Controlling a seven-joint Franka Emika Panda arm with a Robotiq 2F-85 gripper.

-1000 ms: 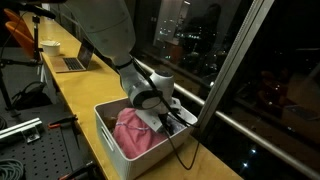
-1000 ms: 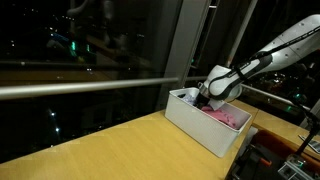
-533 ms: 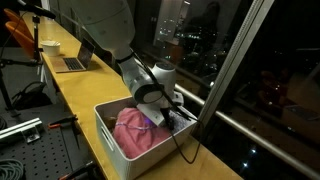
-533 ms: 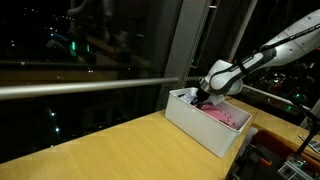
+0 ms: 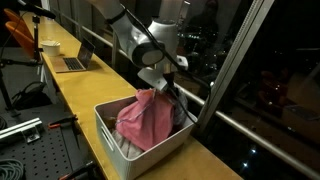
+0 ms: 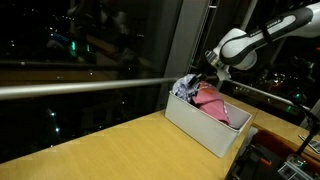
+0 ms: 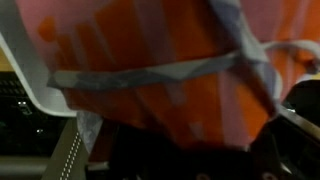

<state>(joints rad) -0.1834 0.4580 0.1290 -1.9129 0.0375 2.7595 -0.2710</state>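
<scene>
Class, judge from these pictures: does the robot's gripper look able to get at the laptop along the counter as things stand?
Probably not yet. The gripper is shut on the pink cloth, which hangs from it over the white bin. The counter towards the laptop looks free, but the jaws are occupied.

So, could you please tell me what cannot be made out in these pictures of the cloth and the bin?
- Tips of the gripper: in both exterior views, buried in the bunched top of the pink cloth.
- Bottom of the white bin: in both exterior views, hidden by its walls and the cloth.
- Wrist view: the cloth fills much of the frame, blurred; no fingers can be told.
- Dark bundle beside the cloth: too bunched up to show its full shape.
</scene>
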